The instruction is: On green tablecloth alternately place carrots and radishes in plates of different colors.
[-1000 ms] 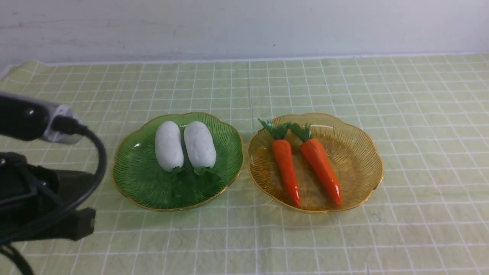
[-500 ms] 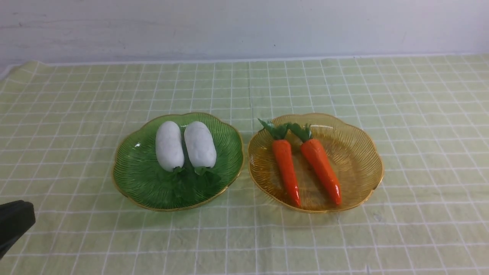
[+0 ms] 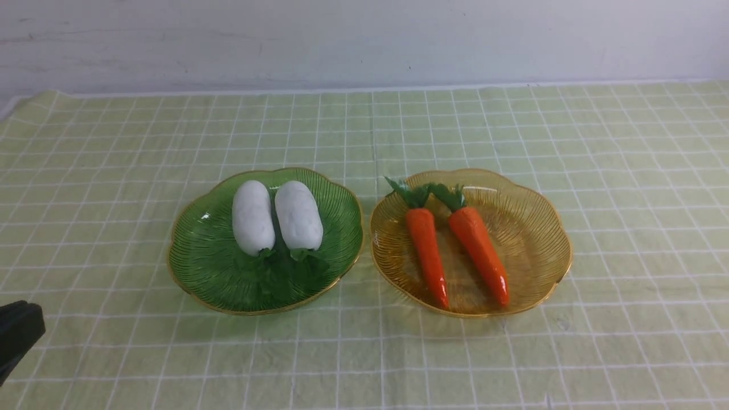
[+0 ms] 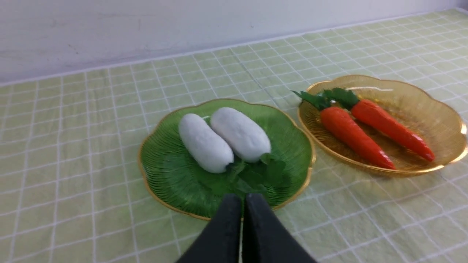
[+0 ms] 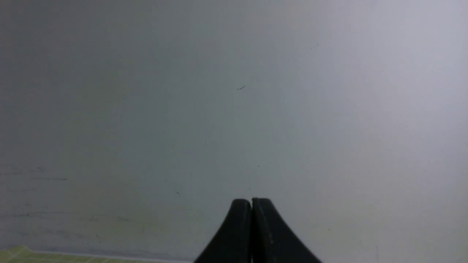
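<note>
the left end effector (image 4: 244, 199) is drawn back from the plates. in the front view, only a dark piece of the left arm (image 3: 17, 336) shows at the near left edge, far less than a second ago, when its bulk reached in close to the green plate (image 3: 205, 273). half a second ago it was already almost this far out, but the arm is still moving. its fingertips are pressed together with nothing between them. the right end effector (image 5: 251, 201) is likewise closed and bare, facing the pale wall (image 5: 234, 109).

nothing in the plates has visibly shifted through that retreat. both white radishes (image 3: 253, 219) (image 3: 298, 216) lie side by side in the green plate, their leafy ends toward the robot. both carrots (image 3: 427, 250) (image 3: 479, 250) lie in the amber plate (image 3: 529, 267), leafy tops away from the robot and tips toward it, with some of the leaves reaching over the rim on the side nearest the green plate. the two plates sit just beside each other on the green tablecloth (image 3: 364, 364).

for the task, this reads as the end: the vegetables are sorted by kind, one kind to each color of plate, and no further move seems called for beyond letting the arms rest.
</note>
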